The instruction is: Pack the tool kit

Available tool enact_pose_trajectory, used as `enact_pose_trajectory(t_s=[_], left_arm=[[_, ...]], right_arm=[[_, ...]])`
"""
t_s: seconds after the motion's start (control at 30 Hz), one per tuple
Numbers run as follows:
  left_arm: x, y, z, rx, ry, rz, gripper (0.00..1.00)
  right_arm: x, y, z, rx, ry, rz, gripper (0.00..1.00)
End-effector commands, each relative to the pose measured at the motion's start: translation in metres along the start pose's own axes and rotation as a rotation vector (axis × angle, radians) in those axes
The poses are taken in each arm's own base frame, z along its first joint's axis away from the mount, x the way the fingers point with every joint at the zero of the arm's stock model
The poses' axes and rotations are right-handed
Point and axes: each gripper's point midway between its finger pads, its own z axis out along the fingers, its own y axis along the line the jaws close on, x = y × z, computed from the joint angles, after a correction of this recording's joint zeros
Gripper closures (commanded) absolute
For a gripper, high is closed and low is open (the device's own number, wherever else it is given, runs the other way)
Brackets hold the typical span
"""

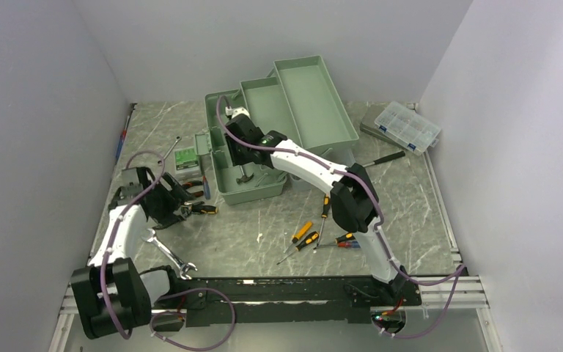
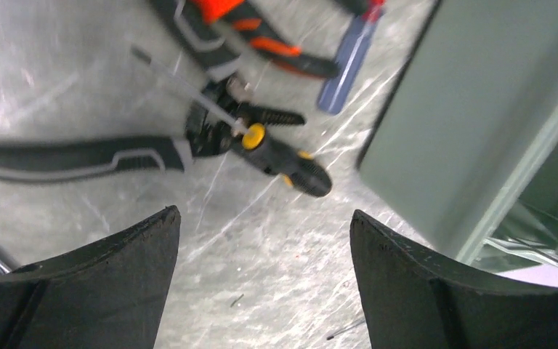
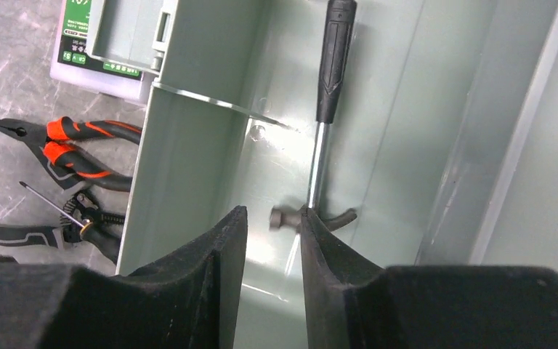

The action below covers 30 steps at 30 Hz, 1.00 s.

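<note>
A: From where is the scene viewed?
B: The whole table is seen from high above its near edge, from far off.
A: And the wrist views?
B: The left is held low over the table. The right is pointed down into the toolbox, near. The orange-handled pliers beside the toolbox wall are shared by all three.
</note>
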Motion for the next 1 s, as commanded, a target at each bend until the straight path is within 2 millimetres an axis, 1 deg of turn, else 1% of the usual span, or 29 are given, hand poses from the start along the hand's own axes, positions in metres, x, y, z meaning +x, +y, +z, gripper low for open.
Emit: enact_pose_trajectory(t_s=[0.0, 0.13, 0.2, 0.27, 0.37, 0.4, 0.47, 0.5, 0.6, 0.63, 0.8, 0.97], left_arm=[[0.005, -0.002, 0.0, -0.032, -0.086, -0.142, 0.12], [0.016, 0.008, -0.001, -0.185, -0.122, -0.236, 0.12], [0.027, 0.012, -0.001, -0.264, -0.108, -0.277, 0.11], [0.033, 0.007, 0.003, -0.283, -0.098, -0.281, 0.1], [0.039, 0.005, 0.01, -0.325, -0.094, -0.33, 0.12], [0.041, 0.005, 0.013, -0.342, -0.089, -0.342, 0.12], [0.043, 0.002, 0.018, -0.365, -0.078, -0.351, 0.12], [0.041, -0.002, 0.019, -0.369, -0.078, -0.353, 0.12], [0.038, -0.006, 0.025, -0.408, -0.077, -0.365, 0.13], [0.037, -0.007, 0.028, -0.422, -0.076, -0.372, 0.14], [0.034, -0.011, 0.037, -0.45, -0.073, -0.407, 0.18], [0.041, -0.01, 0.048, -0.477, -0.039, -0.463, 0.25]], right_arm=[[-0.04, 0.008, -0.027, -0.014, -0.115, -0.014, 0.64], [-0.058, 0.009, -0.059, -0.035, -0.182, -0.021, 0.64], [-0.066, 0.008, -0.078, -0.046, -0.221, -0.012, 0.64], [-0.071, 0.006, -0.097, -0.058, -0.26, 0.001, 0.64], [-0.076, -0.002, -0.124, -0.053, -0.312, 0.012, 0.64], [-0.072, -0.008, -0.129, -0.035, -0.315, 0.014, 0.63], [-0.075, -0.016, -0.148, -0.015, -0.348, 0.014, 0.63], [-0.074, -0.021, -0.156, -0.002, -0.359, 0.012, 0.63], [-0.073, -0.038, -0.181, 0.03, -0.397, 0.024, 0.64], [-0.074, -0.043, -0.194, 0.033, -0.419, 0.035, 0.64], [-0.066, -0.064, -0.223, 0.043, -0.458, 0.063, 0.64], [-0.055, -0.077, -0.24, 0.053, -0.469, 0.071, 0.65]])
